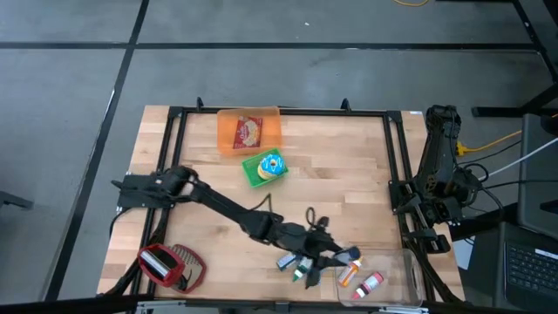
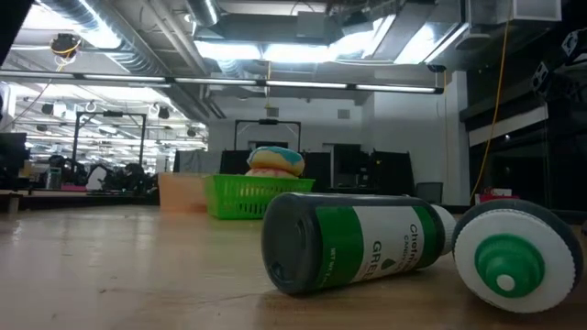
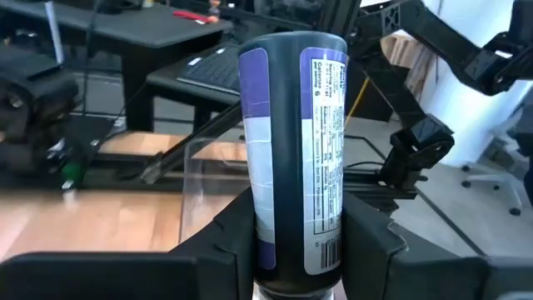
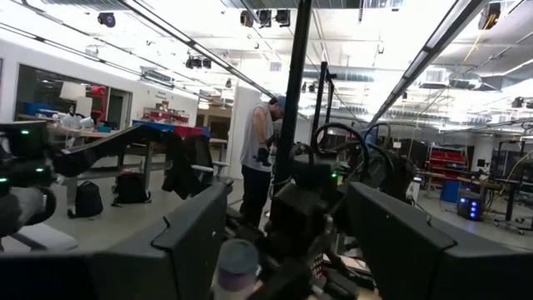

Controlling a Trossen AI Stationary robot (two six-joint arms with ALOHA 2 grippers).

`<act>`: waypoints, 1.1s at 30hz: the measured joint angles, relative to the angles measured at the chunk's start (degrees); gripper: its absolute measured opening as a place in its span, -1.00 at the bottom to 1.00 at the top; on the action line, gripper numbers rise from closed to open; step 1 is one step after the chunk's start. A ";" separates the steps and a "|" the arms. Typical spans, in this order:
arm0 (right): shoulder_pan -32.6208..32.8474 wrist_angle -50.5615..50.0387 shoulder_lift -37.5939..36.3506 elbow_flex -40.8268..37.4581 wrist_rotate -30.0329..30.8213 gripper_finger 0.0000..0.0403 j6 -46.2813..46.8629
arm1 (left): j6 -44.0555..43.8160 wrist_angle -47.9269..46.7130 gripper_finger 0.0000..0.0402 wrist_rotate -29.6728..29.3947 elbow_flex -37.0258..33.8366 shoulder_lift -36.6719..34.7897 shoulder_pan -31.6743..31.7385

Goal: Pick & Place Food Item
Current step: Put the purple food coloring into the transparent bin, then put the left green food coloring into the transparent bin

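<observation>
- Left gripper (image 1: 349, 259) at 6 o'clock on the counter (image 1: 340, 174), its fingers (image 3: 379, 242) clamped on a dark bottle with a purple-and-white label (image 3: 291, 142), held near its cap end.
- Handling, my read: rigid plastic cylinder, smooth label, so slippery; likely light to moderate. A mid-body squeeze across the round is right; a grip near the cap end would let it swing.
- Clear bin (image 1: 410, 277) at 5 o'clock: holds two small bottles, one orange (image 1: 348, 276), one red-and-white (image 1: 370, 283). The held bottle is at its near edge; can't tell if it's over the rim.
- Green-labelled bottle (image 2: 358, 240) lies on its side on the counter beside the bin.
- Orange bin (image 1: 228, 126) at 12 o'clock: a snack packet (image 1: 248, 132).
- Green basket (image 1: 252, 170) just below it: a colourful round item (image 1: 272, 164).
- Red basket (image 1: 166, 264) at 7 o'clock: contents unclear.
- Right gripper (image 4: 283, 242) parked at 3 o'clock, fingers wide, holding nothing.
</observation>
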 joint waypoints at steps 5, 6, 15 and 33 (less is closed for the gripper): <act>0.00 -0.01 0.01 0.00 -0.10 0.25 0.18 | 1.60 -4.82 -0.43 5.16 12.68 8.61 1.89; 0.00 -0.01 0.00 0.01 -0.11 0.25 0.20 | 1.64 -5.44 -0.43 6.39 15.11 10.27 2.22; 0.00 -0.04 0.01 -0.01 -0.10 0.25 0.20 | 1.02 -7.56 -0.42 13.66 24.84 19.30 4.31; -0.02 -0.28 0.01 -0.01 -0.04 0.25 0.23 | 0.71 -18.24 0.18 0.54 24.95 14.94 2.12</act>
